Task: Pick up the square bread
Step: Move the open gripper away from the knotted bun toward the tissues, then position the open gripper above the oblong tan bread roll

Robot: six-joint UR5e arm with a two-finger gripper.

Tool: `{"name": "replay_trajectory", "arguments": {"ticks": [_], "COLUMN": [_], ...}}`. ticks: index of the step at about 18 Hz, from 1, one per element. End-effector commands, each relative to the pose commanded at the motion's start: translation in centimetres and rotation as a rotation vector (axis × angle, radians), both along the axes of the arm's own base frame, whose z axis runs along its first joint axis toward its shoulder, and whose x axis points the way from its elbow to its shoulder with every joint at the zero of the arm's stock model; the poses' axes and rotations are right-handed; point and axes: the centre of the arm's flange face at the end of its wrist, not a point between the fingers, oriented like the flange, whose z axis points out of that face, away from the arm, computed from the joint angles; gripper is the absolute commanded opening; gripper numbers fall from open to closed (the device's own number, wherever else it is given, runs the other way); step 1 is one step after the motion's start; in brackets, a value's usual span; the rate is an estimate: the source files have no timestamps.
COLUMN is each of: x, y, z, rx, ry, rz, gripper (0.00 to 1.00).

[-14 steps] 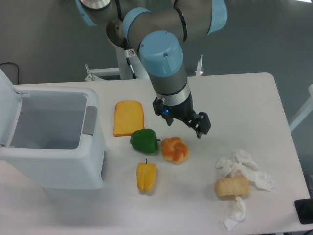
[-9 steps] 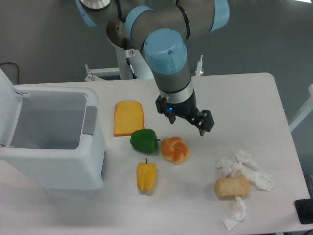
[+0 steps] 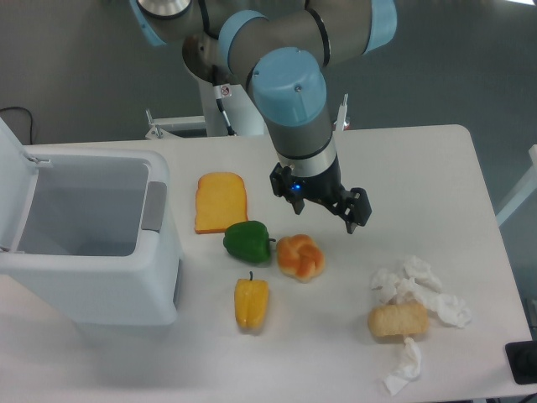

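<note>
We count one square bread, one flat toast slice, one round knotted bun, one green bell pepper and one yellow bell pepper on the white table. One open white bin fills the left of the frame. We make out at least three crumpled white tissues at the lower right; their exact number is hard to tell. One dark object is cut off at the lower right edge.

One arm reaches down from the top centre. Its gripper hangs just above the middle of the frame, fingers spread apart and holding nothing. It sits up and to the right of the knotted bun.

The square bread lies at the lower right of the frame, well apart from the gripper, below it and to its right. The loaf piece rests on the table amid the tissues, one wad touching its upper right side and another just below it.
</note>
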Motion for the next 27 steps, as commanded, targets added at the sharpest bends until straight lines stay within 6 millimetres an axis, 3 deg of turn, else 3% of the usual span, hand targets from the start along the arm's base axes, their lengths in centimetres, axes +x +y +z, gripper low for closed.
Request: {"name": "replay_trajectory", "arguments": {"ticks": [3, 7, 11, 14, 22, 27], "x": [-1.4, -5.2, -8.6, -12.0, -17.2, -18.4], "y": [-0.8, -2.4, -2.5, -3.0, -0.4, 0.1], "z": [-0.5, -1.6, -2.2, -4.5, -8.0, -9.1], "rx": [0.018, 0.064, 0.08, 0.183, 0.262, 0.272], "ry": [-0.017, -0.063, -0.048, -0.047, -0.016, 0.002], "rz": [0.021, 0.056, 0.071, 0.093, 0.08, 0.039], "gripper": [1.0, 1.0, 1.0, 1.0, 1.0, 1.0]}}
